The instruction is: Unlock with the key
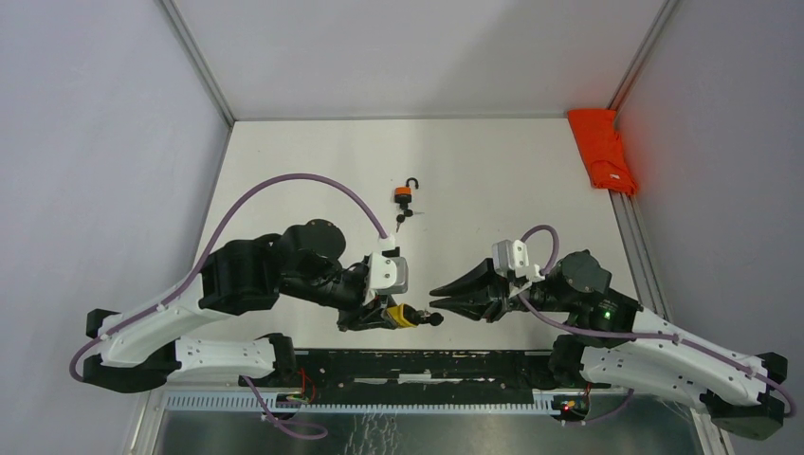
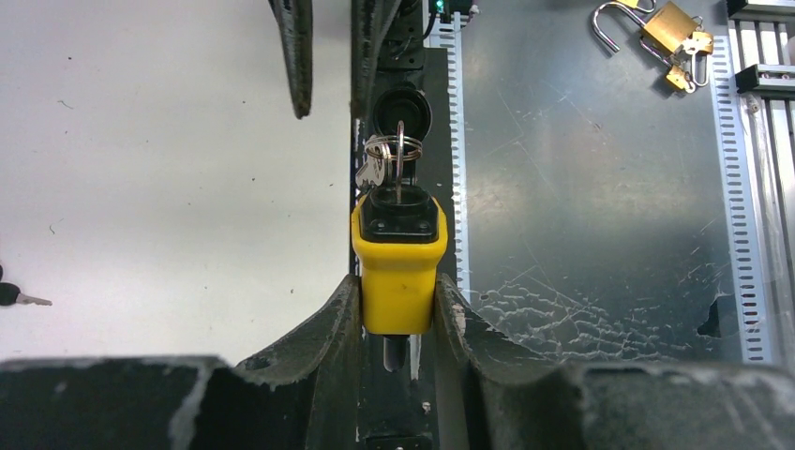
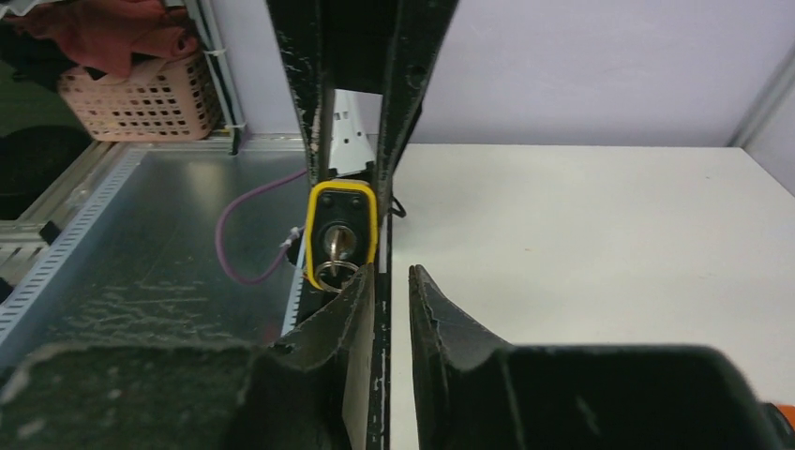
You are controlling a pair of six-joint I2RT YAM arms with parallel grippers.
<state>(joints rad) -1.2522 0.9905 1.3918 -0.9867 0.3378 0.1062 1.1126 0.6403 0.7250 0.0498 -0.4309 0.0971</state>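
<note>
Holding yellow-cased padlock (image 2: 398, 248) clamped in left gripper (image 2: 397, 284) over white desk's (image 1: 493, 190) near edge, keyhole presented | black-headed ringed key (image 2: 401, 112) inserted | right gripper (image 3: 389, 274) apart, empty, facing key, likely to turn it

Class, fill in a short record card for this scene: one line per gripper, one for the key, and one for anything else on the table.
left gripper: shut on the yellow padlock, fingers on its two sides
key: in the yellow padlock's keyhole, a ring on it
right gripper: open, holding nothing, tips close to the key
elsewhere on table: orange padlock with keys, farther out; red cloth at the far right corner
shackle: hidden, cannot tell if unlocked
</note>
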